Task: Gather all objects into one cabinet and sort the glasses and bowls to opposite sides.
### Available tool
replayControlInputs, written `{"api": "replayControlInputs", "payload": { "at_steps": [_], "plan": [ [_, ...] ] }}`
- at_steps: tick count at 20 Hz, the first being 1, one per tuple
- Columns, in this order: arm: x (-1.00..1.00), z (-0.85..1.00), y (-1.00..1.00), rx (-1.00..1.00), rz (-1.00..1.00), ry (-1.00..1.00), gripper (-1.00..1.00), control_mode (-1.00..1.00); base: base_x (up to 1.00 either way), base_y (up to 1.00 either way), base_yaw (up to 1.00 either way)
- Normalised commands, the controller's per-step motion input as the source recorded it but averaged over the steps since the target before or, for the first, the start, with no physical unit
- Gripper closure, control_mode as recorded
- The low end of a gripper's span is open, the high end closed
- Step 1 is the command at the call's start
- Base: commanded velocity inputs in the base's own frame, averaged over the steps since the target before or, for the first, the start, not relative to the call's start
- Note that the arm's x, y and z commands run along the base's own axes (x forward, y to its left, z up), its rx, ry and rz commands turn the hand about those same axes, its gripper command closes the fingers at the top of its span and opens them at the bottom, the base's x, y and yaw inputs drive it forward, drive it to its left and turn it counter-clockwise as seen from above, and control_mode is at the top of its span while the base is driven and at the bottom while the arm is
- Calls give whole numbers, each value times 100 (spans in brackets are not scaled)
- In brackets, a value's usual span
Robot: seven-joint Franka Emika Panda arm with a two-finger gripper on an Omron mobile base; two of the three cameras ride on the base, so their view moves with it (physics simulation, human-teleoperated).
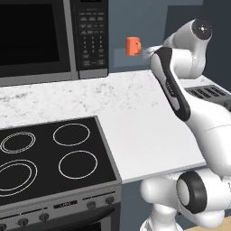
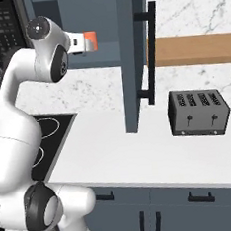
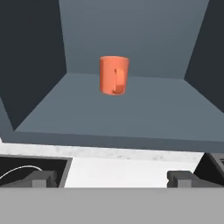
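Observation:
An orange cup [image 3: 114, 75] with its handle turned toward me stands upright on the grey-blue shelf [image 3: 144, 116] of the open cabinet, near the back and about mid-width. The same orange cup [image 1: 133, 45] sits above the counter in the left base view and beside the hand in the right base view [image 2: 90, 41]. My gripper [image 3: 111, 178] is open, its fingertips [image 3: 41, 177] wide apart, level with the front edge of the shelf and well short of the cup. Nothing is between the fingers. The cabinet door [image 2: 130, 61] is swung open, its black bar handle [image 2: 153, 50] facing right.
Below the cabinet runs a white speckled counter [image 1: 144, 135]. A black stovetop [image 1: 49, 158] lies to its left under a microwave [image 1: 45, 40]. A dark toaster [image 2: 199, 112] stands right of the open door, beneath a wooden shelf [image 2: 196, 48].

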Motion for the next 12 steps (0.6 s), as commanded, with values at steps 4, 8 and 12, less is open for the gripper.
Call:
{"api": "replayControlInputs", "payload": {
  "at_steps": [4,8,12],
  "plan": [
    [42,0,0,0,0,-12,-100,-100,0,0,0],
    [28,0,0,0,0,-13,-100,-100,0,0,0],
    [19,0,0,0,0,-13,-100,-100,0,0,0]
  ]
}}
